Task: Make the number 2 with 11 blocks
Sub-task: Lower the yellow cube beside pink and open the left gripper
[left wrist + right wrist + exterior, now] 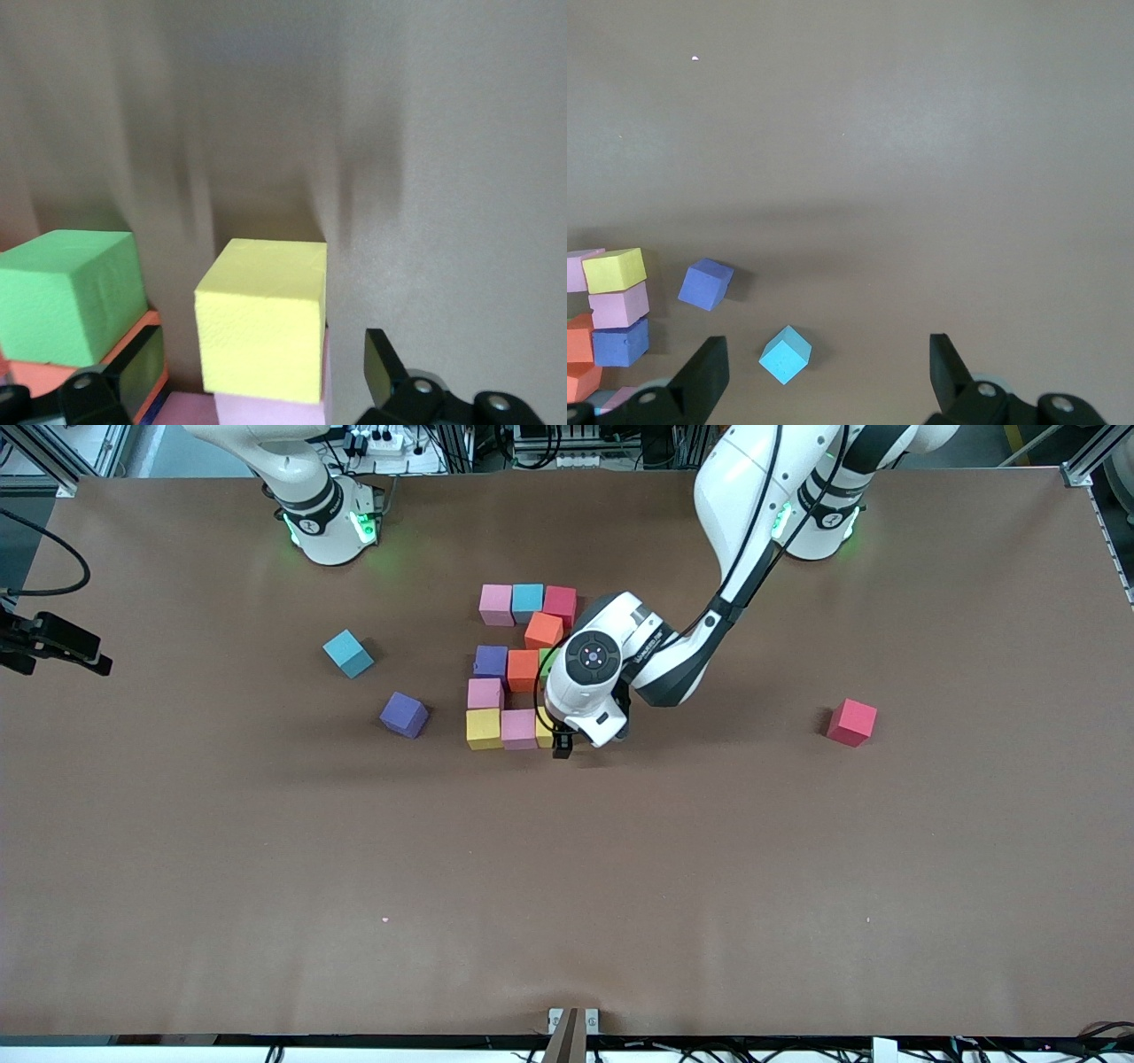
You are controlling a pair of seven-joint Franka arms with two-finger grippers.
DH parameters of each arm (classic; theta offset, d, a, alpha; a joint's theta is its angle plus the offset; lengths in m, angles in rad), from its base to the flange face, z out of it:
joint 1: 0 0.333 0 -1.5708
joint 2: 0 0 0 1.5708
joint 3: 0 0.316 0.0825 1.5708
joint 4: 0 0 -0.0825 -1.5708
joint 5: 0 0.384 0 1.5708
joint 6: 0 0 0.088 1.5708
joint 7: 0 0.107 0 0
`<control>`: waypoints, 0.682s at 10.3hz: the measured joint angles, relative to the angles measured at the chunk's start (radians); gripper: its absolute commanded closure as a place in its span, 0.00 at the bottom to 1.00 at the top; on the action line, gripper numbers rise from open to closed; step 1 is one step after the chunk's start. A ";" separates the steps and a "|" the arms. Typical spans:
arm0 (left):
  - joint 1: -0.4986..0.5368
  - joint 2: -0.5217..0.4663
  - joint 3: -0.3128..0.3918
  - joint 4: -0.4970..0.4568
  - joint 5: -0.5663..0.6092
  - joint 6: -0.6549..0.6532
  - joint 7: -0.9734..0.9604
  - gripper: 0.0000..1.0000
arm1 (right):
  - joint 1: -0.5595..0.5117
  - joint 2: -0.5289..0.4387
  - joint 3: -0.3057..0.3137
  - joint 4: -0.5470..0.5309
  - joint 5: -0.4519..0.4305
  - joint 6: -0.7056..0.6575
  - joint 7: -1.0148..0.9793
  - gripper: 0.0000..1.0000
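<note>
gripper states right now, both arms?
Left gripper: jaws open, holding nothing, raised above the yellow block in the number 2.
Right gripper: jaws open, empty, waiting above the table.

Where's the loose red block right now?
In the front view, the loose red block sits alone on the table toward the left arm's end, well apart from the number 2 and the left tool.
</note>
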 measured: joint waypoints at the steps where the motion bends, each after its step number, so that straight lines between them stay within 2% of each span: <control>1: 0.005 -0.022 0.003 0.001 0.018 -0.026 0.000 0.00 | 0.000 0.000 0.000 0.000 0.000 0.000 0.000 0.00; 5: 0.090 -0.104 0.009 0.001 0.055 -0.127 0.073 0.00 | -0.004 0.001 -0.002 0.000 0.000 0.002 0.000 0.00; 7: 0.137 -0.123 0.011 0.000 0.110 -0.156 0.133 0.00 | -0.005 0.001 -0.003 0.000 0.007 0.002 0.000 0.00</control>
